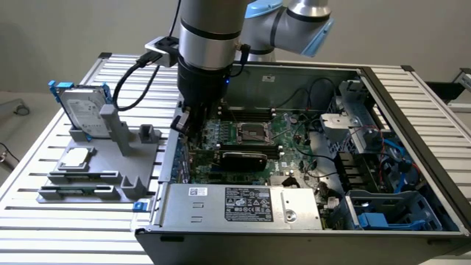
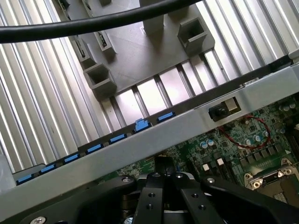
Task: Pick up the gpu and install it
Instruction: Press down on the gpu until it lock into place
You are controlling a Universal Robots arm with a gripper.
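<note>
The gpu, a glossy black card, stands on edge on the green motherboard inside the open computer case, just in front of the processor socket. My gripper reaches down into the case by its wall on the exterior view's left, a short way to the left of the gpu. In the wrist view my gripper is shut, its black fingers meeting over the motherboard with nothing seen between them. They do not touch the gpu's end.
A grey fixture on the slatted table holds a silver hard drive with blue rails and a small square processor chip. A silver power supply fills the case front. Cables and blue drive bays crowd the case's right side.
</note>
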